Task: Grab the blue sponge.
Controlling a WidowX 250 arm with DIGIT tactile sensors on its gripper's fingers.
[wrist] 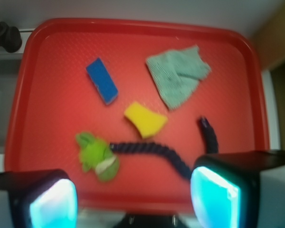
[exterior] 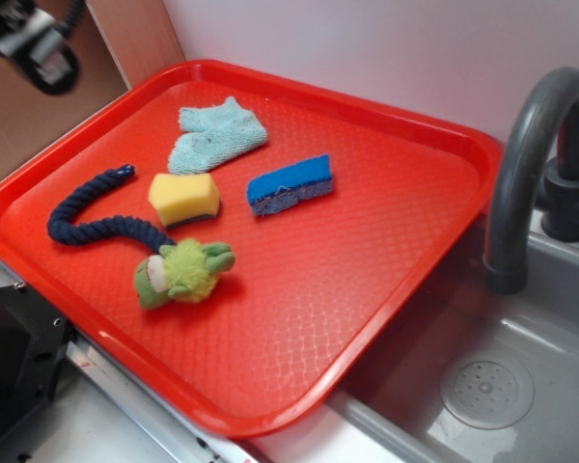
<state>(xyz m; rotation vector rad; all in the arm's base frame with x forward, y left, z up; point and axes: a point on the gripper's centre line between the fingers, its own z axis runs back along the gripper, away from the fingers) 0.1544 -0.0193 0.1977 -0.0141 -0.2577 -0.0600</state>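
Your gripper (wrist: 133, 199) is hanging high above the near edge of the red tray (exterior: 434, 241), and in the wrist view its two fingers (wrist: 52, 202) are standing wide apart with nothing between them. In the exterior view you are seeing only part of it, up in the top left corner (exterior: 34, 43), well away from everything on the tray.

The blue sponge (exterior: 289, 184) is lying flat near the middle of the tray, bright blue face up, with its greyish scouring layer showing along the side. The yellow sponge (exterior: 184, 199) is sitting just beside it, apart from it. The light teal mitt (exterior: 215, 134) is lying further back, near both sponges. A dark blue rope (exterior: 89, 214) is curling along the tray's side and ending at a green plush toy (exterior: 181, 271), which is resting in front of the yellow sponge.

Beside the tray you are looking at a grey sink (exterior: 502, 386) with a dark curved faucet (exterior: 531, 154).
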